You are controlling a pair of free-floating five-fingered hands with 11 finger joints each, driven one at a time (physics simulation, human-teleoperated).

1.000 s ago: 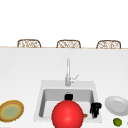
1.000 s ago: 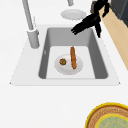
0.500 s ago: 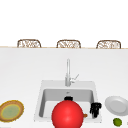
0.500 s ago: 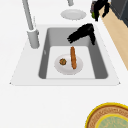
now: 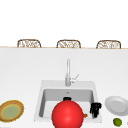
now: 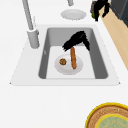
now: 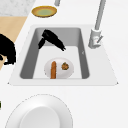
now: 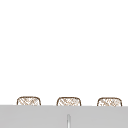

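My left hand (image 5: 95, 110) is down over the middle of the sink (image 5: 42, 85). In the left side view this hand (image 6: 77, 39) is open, its fingertips still above an orange carrot-like stick (image 6: 73, 58). The stick lies on a small white plate (image 6: 78, 68) on the sink floor, beside a small brown round piece (image 6: 62, 61). The right side view shows the same hand (image 7: 51, 37), stick (image 7: 53, 69) and brown piece (image 7: 65, 66). My right hand (image 6: 100, 6) hangs idle in the air off the counter's front edge, fingers relaxed.
A tall faucet (image 5: 67, 72) stands behind the sink. A big red ball (image 5: 67, 115) covers the sink's front. On the counter, a white plate (image 5: 116, 105) and a lime (image 5: 117, 121) lie to the right, and a yellow-green plate (image 5: 11, 110) to the left.
My left hand has come down over the middle of the sink, its fingers still above the orange stick. The right hand has stayed put.
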